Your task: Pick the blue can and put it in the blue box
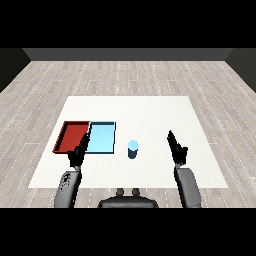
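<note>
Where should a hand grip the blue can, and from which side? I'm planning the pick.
Curl round the upright blue can at its side wall, mid-height. The right hand could come in from the can's right, since the light blue tray lies on its left.

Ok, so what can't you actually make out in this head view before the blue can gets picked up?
- Left hand overlaps the near edges of the red tray and blue tray, hiding the gap between them there.
- Blue can: too small to tell any label or markings.
- Right hand: seen edge-on, so its palm side is hidden.
- Both forearms are cut off by the bottom band.
</note>
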Available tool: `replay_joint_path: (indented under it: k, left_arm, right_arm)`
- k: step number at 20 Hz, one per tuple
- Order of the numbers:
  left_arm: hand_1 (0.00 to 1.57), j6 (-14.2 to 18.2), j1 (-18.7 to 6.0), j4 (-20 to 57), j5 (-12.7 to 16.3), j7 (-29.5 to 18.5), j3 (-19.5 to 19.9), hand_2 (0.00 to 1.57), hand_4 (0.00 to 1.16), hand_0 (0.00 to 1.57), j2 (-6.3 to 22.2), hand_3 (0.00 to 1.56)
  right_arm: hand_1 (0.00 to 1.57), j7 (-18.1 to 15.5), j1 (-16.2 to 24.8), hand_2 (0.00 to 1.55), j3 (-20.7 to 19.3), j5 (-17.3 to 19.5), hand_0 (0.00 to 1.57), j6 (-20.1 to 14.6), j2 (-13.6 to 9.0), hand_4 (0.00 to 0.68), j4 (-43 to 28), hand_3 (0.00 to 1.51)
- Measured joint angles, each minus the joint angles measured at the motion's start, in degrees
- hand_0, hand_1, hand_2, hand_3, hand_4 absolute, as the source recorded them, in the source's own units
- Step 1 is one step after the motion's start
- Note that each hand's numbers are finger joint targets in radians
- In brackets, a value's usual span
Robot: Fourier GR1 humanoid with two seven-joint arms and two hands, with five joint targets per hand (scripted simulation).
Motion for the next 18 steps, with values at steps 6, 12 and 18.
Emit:
replay_joint_path:
  k: [6, 12, 18]
  left_arm:
    - [0.00, -0.23, -0.42, 0.60, -1.13, 0.32, -0.07, 0.00, 0.00, 0.00, -0.93, 0.00]
    - [0.00, -2.07, -1.14, -2.81, 3.96, -14.64, 2.27, 0.00, 0.00, 0.00, -3.83, 0.00]
    - [0.00, -2.55, -0.93, -1.35, 5.53, -21.97, 2.13, 0.00, 0.00, 0.00, -4.72, 0.00]
  right_arm:
    - [0.00, 0.37, 1.38, 0.00, 3.70, 3.70, 0.00, -3.76, 3.69, 0.000, -2.96, 0.00]
    - [0.00, -9.93, 2.45, 0.00, 7.03, -3.61, 0.00, -1.42, 5.54, 0.000, -6.87, 0.00]
    - [0.00, -13.13, 3.30, 0.00, 8.19, -6.09, 0.00, -0.39, 5.47, 0.000, -8.38, 0.00]
